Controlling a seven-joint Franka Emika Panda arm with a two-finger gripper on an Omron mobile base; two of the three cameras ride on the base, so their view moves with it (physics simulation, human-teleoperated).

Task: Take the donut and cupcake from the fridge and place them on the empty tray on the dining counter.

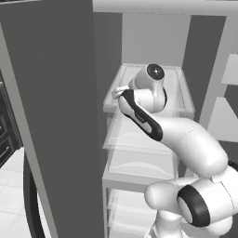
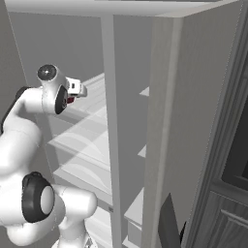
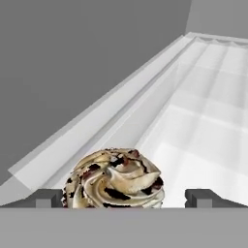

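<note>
The fridge (image 1: 153, 51) stands open, with its white inside and translucent shelves (image 2: 87, 140) in both base views. My arm reaches onto the upper shelf (image 1: 181, 93), where the gripper (image 1: 122, 90) (image 2: 77, 88) sits low over the shelf's left side. In the hand view the cupcake (image 3: 114, 179), topped with a cream and dark brown swirl, stands on the shelf by the left wall. It lies between my gripper's (image 3: 125, 196) open fingertips (image 3: 48, 197), which do not touch it. The donut, the tray and the dining counter are out of view.
The open grey fridge door (image 1: 56, 116) rises close on the left of the arm. The other door (image 2: 193, 121) stands on the right, with a dark handle (image 2: 167, 225) low down. A centre post (image 2: 110, 106) splits the fridge. More shelf (image 3: 208, 111) stretches beyond the cupcake.
</note>
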